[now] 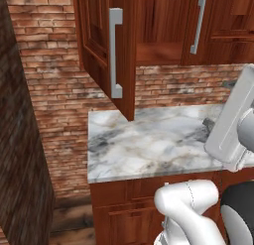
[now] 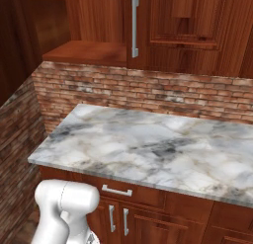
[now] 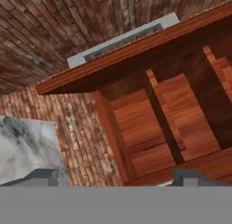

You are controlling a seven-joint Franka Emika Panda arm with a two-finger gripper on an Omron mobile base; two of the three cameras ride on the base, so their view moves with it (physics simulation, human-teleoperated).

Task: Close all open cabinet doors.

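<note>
Cabinet doors first. Left base view: open cabinet door (image 1: 99,45) swung out from the wall, hanging above the left end of the marble counter (image 1: 149,140), bottom corner dipping just over the counter's back-left area. Long grey bar handle (image 1: 115,53) running vertically down the face. Right of it, open cabinet interior with a bare shelf, then a closed cabinet door (image 1: 218,26) with its own grey handle (image 1: 198,25), flush with the wall cabinets above the counter's right half. Brick backsplash (image 1: 64,90) behind and left of the counter. White arm link over the counter's right edge.

Right base view: same counter (image 2: 148,149) seen from the other side. Open cabinet bay up above the counter's left end, shelf floor (image 2: 84,53) visible. Closed door (image 2: 183,25) right beside it with a vertical handle (image 2: 134,25), directly above the counter's middle. Drawer front with a horizontal handle (image 2: 117,190) just under the counter edge.

Hand view: looking up at the open door (image 3: 149,123) from below, edge-on, handle (image 3: 122,39) a pale strip along the top side. Bit of counter (image 3: 25,150) at lower left. Gripper (image 3: 115,180) spread about as wide as it goes, fingertips (image 3: 43,177) far apart, nothing between them, not touching the door.
</note>
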